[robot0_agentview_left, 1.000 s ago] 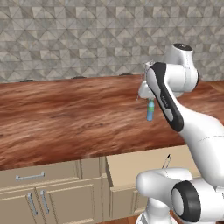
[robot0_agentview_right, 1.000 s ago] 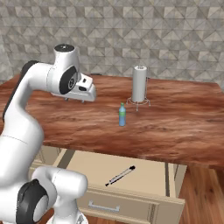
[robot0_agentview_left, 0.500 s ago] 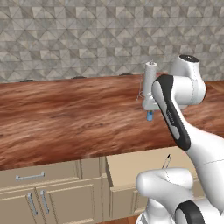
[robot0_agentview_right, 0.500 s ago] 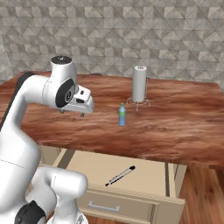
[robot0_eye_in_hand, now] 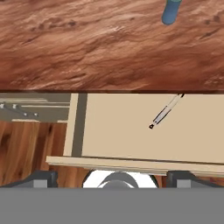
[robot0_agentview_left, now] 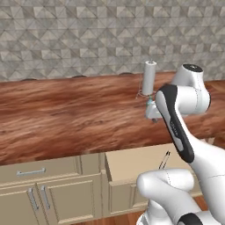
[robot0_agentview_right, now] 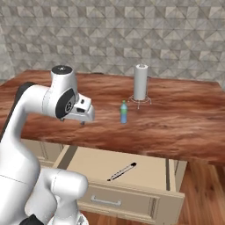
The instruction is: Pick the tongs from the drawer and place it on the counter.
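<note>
The tongs (robot0_agentview_right: pixel 121 172) lie loose on the floor of the open drawer (robot0_agentview_right: pixel 154 169), lower centre of the right base view, their long axis running diagonally from lower left to upper right. The gripper (robot0_agentview_right: pixel 83 121), its jaws spread wide and holding nothing, hangs at left centre of that view over the front edge of the counter (robot0_agentview_right: pixel 176 123), so the tongs lie below it and to the right. The hand view looks straight down into the drawer and gives the tongs' slant plainly, right of centre, with the blue-green bottle (robot0_eye_in_hand: pixel 171 11) at the top edge. The left base view shows only the tongs' tip past the arm, with the grey cylinder (robot0_agentview_left: pixel 149 78) behind.
</note>
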